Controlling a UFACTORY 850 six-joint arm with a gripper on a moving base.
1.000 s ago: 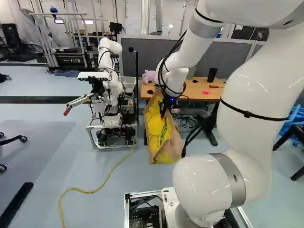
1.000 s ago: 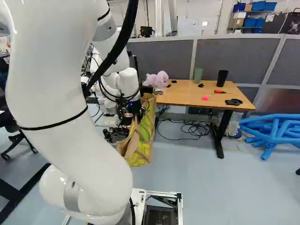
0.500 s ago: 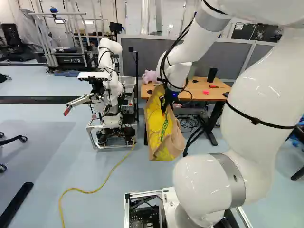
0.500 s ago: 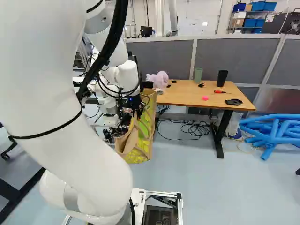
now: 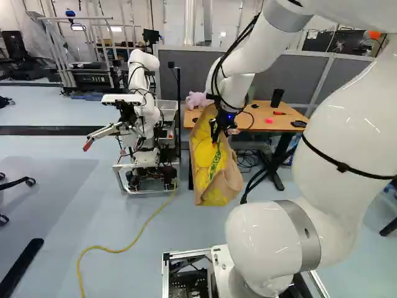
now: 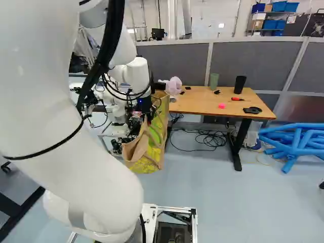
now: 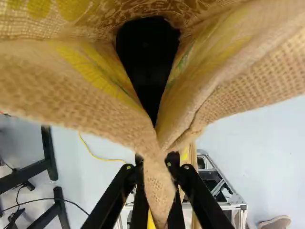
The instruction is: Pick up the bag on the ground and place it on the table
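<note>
In the left base view the gripper is at the upper part of the yellow and tan bag, which hangs above the floor beside the table. The right base view shows the same bag left of the table, its lower end below tabletop height. Seen from the wrist, the gripper is shut on a pinched fold of the bag, with burlap between both fingers. The bag's mouth gapes ahead of the fingers, dark inside.
On the table are a pink plush toy, a green cup, a black cup and small items. Another robot stands left of the bag. Cables lie under the table; blue tubes are right of it.
The arm has shifted and raised the bag slightly, with its bottom edge higher above the floor. The gripper has kept its hold. The base has not moved.
</note>
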